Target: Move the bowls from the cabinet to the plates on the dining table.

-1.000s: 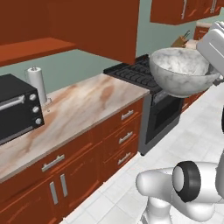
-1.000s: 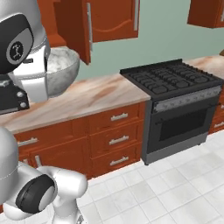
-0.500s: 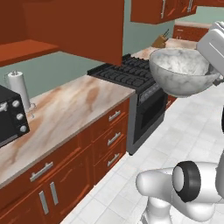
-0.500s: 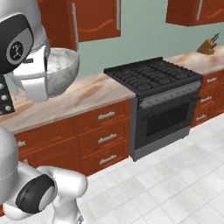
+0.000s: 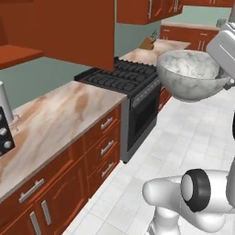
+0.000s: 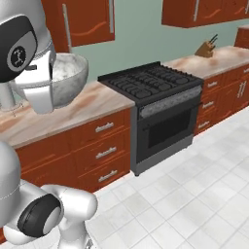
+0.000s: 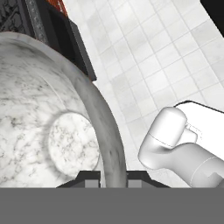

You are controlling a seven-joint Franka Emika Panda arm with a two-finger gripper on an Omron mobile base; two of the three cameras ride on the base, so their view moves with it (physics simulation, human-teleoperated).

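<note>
The long counter [image 5: 59,119] and the black stove [image 6: 155,87] sit by the wall. The marble bowl [image 5: 190,80] hangs high over the floor, away from both. The jaws pinch the bowl's rim, so the bowl sits right at them, open side up.

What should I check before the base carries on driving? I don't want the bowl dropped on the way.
1. Grip: end effector fingers straddle the rim of the white-grey speckled marble bowl, one inside, one outside: ok.
2. Bowl attitude: roughly upright, opening upward: ok.
3. Bowl contents: nothing inside: ok.
4. Clearance: bowl is in the air, apart from the black gas stove and the beige-pink marble counter: ok.
5. Floor ahead: white tiled floor shows no obstacle: ok.
6. Plates and dining table position: cannot tell.
</note>
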